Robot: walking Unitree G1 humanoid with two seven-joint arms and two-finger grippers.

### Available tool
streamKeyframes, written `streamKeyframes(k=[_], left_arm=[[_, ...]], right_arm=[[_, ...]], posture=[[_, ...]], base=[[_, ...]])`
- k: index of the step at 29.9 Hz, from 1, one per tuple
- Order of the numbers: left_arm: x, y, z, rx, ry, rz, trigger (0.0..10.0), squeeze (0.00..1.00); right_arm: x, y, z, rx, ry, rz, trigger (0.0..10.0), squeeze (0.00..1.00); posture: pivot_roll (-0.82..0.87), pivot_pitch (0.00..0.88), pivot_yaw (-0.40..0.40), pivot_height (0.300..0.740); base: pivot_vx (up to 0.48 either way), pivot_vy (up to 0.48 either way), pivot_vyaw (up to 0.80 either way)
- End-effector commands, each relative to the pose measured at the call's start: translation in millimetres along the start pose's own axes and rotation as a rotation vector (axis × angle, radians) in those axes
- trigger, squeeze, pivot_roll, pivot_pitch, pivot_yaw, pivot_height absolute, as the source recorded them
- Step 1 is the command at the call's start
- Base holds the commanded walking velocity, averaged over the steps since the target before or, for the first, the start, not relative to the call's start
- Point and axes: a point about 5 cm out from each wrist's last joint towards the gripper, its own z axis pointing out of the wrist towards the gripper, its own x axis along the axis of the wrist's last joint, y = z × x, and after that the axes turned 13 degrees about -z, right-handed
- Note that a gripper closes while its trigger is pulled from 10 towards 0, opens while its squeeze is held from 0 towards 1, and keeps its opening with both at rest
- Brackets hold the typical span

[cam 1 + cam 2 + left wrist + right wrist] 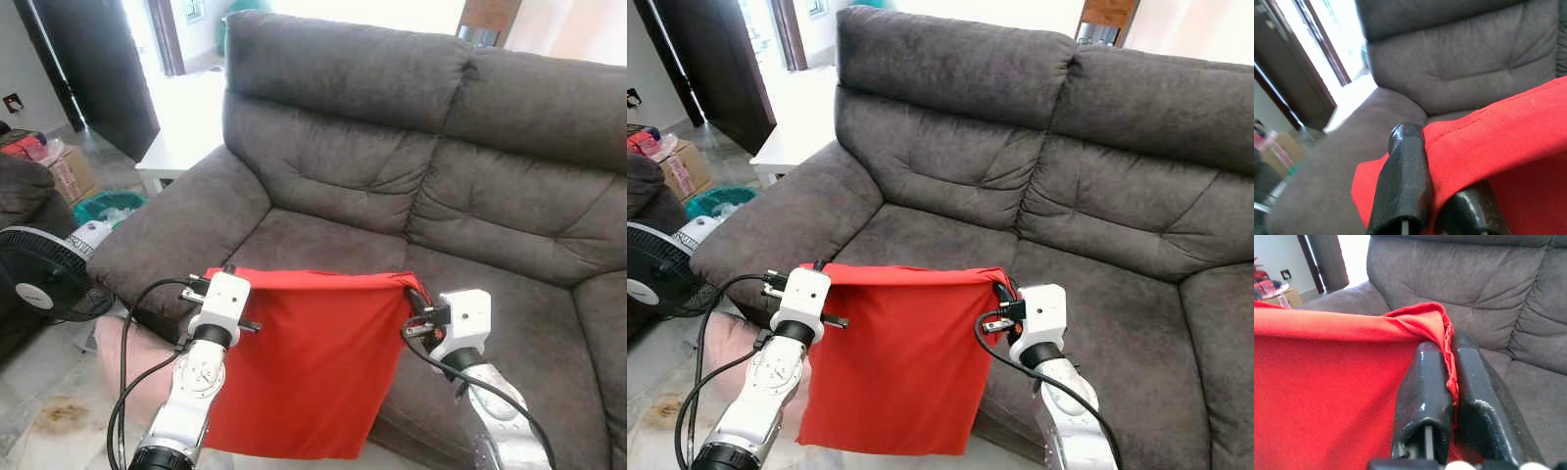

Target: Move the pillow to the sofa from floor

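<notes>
A flat red pillow [304, 362], limp like a cover, hangs stretched between my two grippers in front of the grey sofa [323, 240]. My left gripper [204, 284] is shut on its top left corner, and the left wrist view shows the black fingers [1405, 166] pinching red fabric [1508, 127]. At the top right corner my right gripper [411, 294] is shut too, with the hem bunched between its fingers [1425, 382]. The pillow's top edge is above the seat's front edge, and its lower edge hangs near the floor.
A black standing fan [39, 274] is at my left, near the sofa's armrest [176, 225]. Behind it are a white low table [171, 157], a teal basket [103, 206] and a cardboard box [69, 171]. A pink soft object [137, 352] lies on the floor by my left arm.
</notes>
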Motion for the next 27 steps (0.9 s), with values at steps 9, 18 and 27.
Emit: streamKeyframes(k=[9, 18, 27], left_arm=[[47, -2.8, 15.6, 0.032, 0.195, -0.001, 10.0, 0.00], [50, 7.8, 14.2, -0.003, 0.210, 0.000, 10.0, 0.00], [50, 7.6, 14.9, -0.009, 0.204, 0.003, 10.0, 0.00]], right_arm=[[23, 21.6, -1.8, -0.131, 0.107, -0.031, 10.0, 0.00], [25, 1.5, -6.6, -0.083, 0.148, 0.027, 10.0, 0.00], [25, 5.4, -2.6, -0.111, 0.129, 0.030, 10.0, 0.00]], posture=[[0.09, 0.000, -0.050, 0.740], [0.10, 0.000, -0.038, 0.740], [0.10, 0.000, -0.036, 0.740]], base=[[0.000, 0.000, 0.00], [0.000, 0.000, 0.00], [0.000, -0.111, -0.07]])
